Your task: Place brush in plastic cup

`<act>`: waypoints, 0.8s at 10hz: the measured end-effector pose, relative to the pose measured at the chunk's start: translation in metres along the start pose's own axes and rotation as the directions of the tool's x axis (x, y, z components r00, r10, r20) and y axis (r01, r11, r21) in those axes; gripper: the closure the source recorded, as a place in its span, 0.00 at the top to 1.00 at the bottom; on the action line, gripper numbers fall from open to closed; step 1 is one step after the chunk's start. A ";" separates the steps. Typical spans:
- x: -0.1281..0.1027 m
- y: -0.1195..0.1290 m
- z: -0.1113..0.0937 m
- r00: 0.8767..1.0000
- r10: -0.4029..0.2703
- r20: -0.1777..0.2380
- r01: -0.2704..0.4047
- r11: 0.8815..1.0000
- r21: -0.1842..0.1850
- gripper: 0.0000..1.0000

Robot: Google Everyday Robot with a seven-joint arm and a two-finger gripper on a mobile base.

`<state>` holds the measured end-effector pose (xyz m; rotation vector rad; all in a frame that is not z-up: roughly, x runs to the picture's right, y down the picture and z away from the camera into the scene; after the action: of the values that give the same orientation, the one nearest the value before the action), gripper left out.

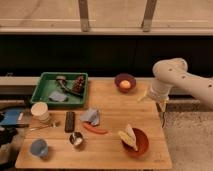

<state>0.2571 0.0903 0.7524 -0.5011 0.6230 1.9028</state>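
The brush (78,86), with a reddish-brown bristly head and a thin greyish handle, lies in the green tray (46,86) at the table's back left. A blue plastic cup (38,147) stands upright at the front left corner of the wooden table. My gripper (144,95) hangs at the end of the white arm over the table's right side, just right of a purple bowl. It is far from both the brush and the cup, and nothing shows in it.
The tray also holds a grey-blue pad (57,96). On the table are a purple bowl with an orange fruit (125,82), a red bowl with a banana (135,141), a black bar (70,121), a grey-blue cloth (91,116), a red stick (95,130), a metal cup (76,139) and a pale round container (40,112).
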 end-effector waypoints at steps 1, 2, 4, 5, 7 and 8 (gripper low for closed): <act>0.000 0.000 0.000 1.000 0.000 0.000 0.000 1.000 0.000 0.80; 0.000 0.000 0.000 1.000 0.000 0.000 0.000 1.000 0.000 0.80; 0.000 0.000 0.000 1.000 0.000 0.000 0.000 1.000 0.000 0.80; 0.000 0.000 0.000 1.000 0.000 0.000 0.000 1.000 0.000 0.80; 0.001 0.001 -0.001 1.000 -0.006 0.011 0.006 1.000 -0.010 0.80; 0.003 0.003 -0.004 1.000 -0.021 0.023 0.022 1.000 -0.022 0.80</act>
<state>0.2536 0.0886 0.7485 -0.4982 0.5797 1.8946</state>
